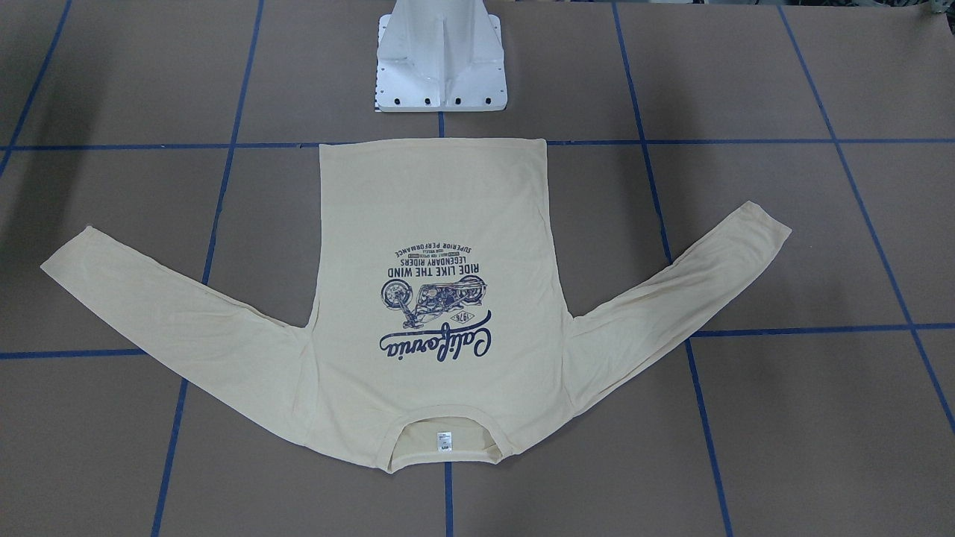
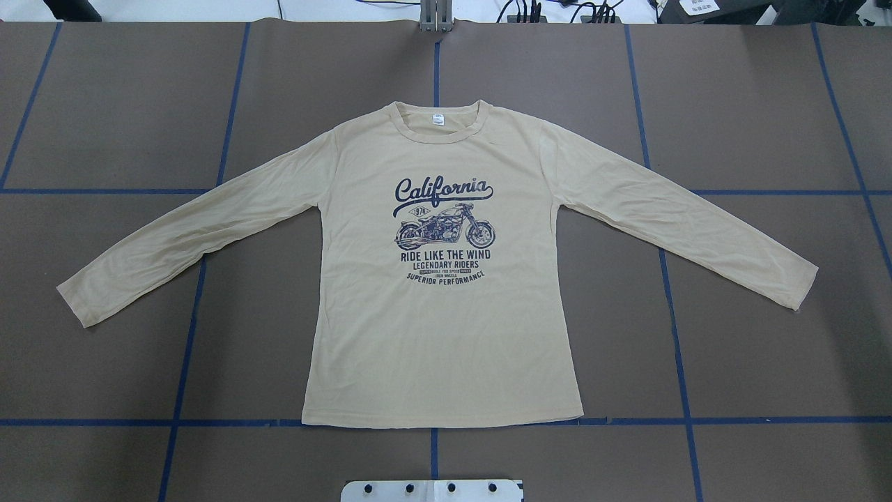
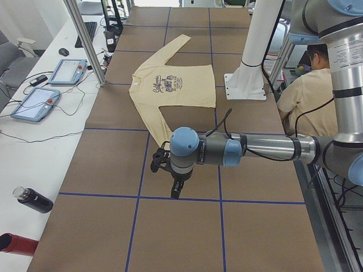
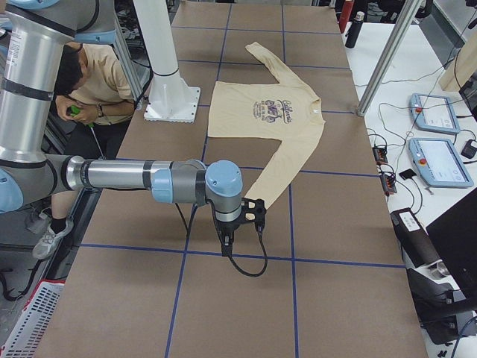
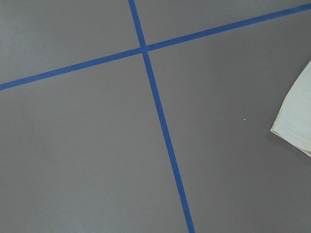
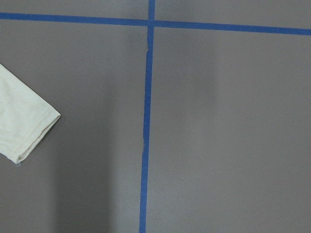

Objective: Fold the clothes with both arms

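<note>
Exterior left view: T-shirt (image 3: 181, 85) lies flat, one cuff (image 3: 161, 136) near left pincer (image 3: 176, 191).

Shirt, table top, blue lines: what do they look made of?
Shirt: thin jersey-like knit, probably cotton or a blend, matte cream. It lies limp with soft creases and has a stitched neckband.
Table top: matte brown sheet with no gloss, paper or board by the look; exact material unclear.
Lines: probably blue adhesive tape, since the edge is slightly wavy in the right wrist view.
</note>
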Tool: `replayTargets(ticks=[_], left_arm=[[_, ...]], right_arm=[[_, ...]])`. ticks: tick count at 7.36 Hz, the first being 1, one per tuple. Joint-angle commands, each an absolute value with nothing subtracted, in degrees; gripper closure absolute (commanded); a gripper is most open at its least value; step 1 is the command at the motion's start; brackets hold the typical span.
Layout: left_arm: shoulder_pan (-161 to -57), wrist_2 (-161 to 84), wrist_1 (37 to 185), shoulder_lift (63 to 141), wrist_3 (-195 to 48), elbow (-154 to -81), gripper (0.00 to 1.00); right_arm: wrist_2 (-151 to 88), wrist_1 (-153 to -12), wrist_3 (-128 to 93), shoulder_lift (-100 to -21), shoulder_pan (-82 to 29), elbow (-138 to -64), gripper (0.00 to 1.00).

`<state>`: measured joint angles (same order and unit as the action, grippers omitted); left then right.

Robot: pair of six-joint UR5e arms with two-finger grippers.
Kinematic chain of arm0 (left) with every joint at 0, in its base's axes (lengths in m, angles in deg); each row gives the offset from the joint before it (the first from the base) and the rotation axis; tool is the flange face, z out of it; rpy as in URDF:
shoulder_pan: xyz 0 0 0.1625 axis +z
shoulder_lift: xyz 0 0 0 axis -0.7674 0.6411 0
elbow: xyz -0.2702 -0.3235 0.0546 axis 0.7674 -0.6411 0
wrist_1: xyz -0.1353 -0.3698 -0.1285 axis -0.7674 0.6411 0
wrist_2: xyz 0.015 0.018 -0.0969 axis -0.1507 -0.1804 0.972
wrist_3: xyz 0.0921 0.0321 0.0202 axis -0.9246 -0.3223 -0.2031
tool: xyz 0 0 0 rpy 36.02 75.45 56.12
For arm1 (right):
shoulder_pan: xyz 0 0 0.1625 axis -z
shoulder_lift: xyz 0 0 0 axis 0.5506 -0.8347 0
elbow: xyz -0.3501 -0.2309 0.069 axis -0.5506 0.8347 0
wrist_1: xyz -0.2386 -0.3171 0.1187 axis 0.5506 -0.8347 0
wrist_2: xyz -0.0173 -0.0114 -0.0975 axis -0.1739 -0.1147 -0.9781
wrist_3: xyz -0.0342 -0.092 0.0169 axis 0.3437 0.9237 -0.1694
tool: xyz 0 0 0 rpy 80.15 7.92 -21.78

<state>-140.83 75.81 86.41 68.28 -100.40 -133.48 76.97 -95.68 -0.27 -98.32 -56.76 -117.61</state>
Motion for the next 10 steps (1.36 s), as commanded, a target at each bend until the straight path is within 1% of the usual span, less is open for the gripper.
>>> replayTargets(ticks=[1,6,7,8,9,10], left_arm=[[-140.8,75.9,86.5,68.4,-100.6,-133.5,0.0],[-140.7,74.1,91.3,69.0,-99.8,-135.3,0.0],[-140.7,74.3,91.3,70.5,-99.1,-136.7,0.0],[-140.7,73.9,91.2,74.8,-99.0,-136.7,0.0],[-140.7,73.3,91.2,78.4,-99.0,-136.5,0.0],[-140.7,73.0,92.1,80.2,-99.1,-136.8,0.0]], right_arm=[[77.0,-95.7,-0.3,-98.3,-56.8,-117.5,0.0],[76.9,-95.3,-0.1,-98.2,-56.8,-119.5,0.0],[77.2,-95.2,-0.1,-98.1,-56.8,-120.8,0.0],[80.1,-92.9,-0.3,-97.5,-56.7,-122.2,0.0],[80.9,-87.1,-0.4,-97.1,-56.8,-122.0,0.0],[80.8,-82.6,-0.5,-96.3,-56.8,-121.5,0.0]])
